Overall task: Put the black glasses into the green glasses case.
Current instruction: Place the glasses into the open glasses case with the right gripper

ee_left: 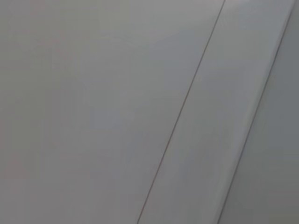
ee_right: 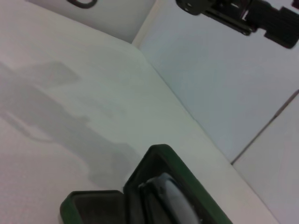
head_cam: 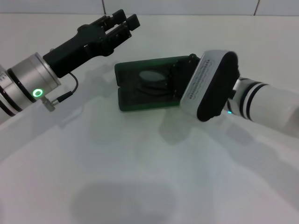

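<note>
Hiding its own jaws — state unreadable — the right gripper (head_cam: 187, 74) covers the green glasses case's (head_cam: 140, 100) 3 o'clock end; the black glasses (head_cam: 152, 84) lie inside; left gripper (head_cam: 122, 23), partly open, hovers at 11 o'clock.

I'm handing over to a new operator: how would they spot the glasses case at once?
On the white table, look between the two arms. The case lies open there, just left of the right gripper, glasses inside. It is the only dark green thing.

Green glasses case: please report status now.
Green glasses case open, black glasses inside. Right claw at case's right end. Left claw raised behind, clear.
</note>
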Controlling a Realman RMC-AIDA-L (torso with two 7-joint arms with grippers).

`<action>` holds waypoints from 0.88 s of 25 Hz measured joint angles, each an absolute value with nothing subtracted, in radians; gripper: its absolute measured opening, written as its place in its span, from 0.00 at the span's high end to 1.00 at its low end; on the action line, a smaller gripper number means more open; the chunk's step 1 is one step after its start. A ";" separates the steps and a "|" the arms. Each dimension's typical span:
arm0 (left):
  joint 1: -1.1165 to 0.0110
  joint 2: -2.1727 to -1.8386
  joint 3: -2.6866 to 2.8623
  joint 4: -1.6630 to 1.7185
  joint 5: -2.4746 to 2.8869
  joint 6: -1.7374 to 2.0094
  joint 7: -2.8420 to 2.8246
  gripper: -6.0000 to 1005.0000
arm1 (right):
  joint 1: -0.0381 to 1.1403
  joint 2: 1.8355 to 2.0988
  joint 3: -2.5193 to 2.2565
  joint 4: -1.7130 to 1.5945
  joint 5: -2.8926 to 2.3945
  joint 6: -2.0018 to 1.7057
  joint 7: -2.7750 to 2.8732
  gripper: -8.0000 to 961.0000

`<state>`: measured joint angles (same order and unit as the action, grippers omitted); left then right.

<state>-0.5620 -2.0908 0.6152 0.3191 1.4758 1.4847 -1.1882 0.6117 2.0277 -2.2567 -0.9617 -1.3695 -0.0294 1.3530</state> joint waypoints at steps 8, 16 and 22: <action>-0.571 -2.091 0.615 0.318 1.476 1.484 -1.185 0.47 | 0.604 2.028 -2.258 -0.972 -1.370 -0.053 1.353 0.77; -0.572 -2.091 0.615 0.318 1.476 1.483 -1.185 0.47 | 0.572 2.028 -2.258 -1.008 -1.371 -0.046 1.353 0.61; -0.577 -2.091 0.615 0.317 1.476 1.480 -1.185 0.47 | 0.567 2.028 -2.277 -1.014 -1.370 0.021 1.379 0.58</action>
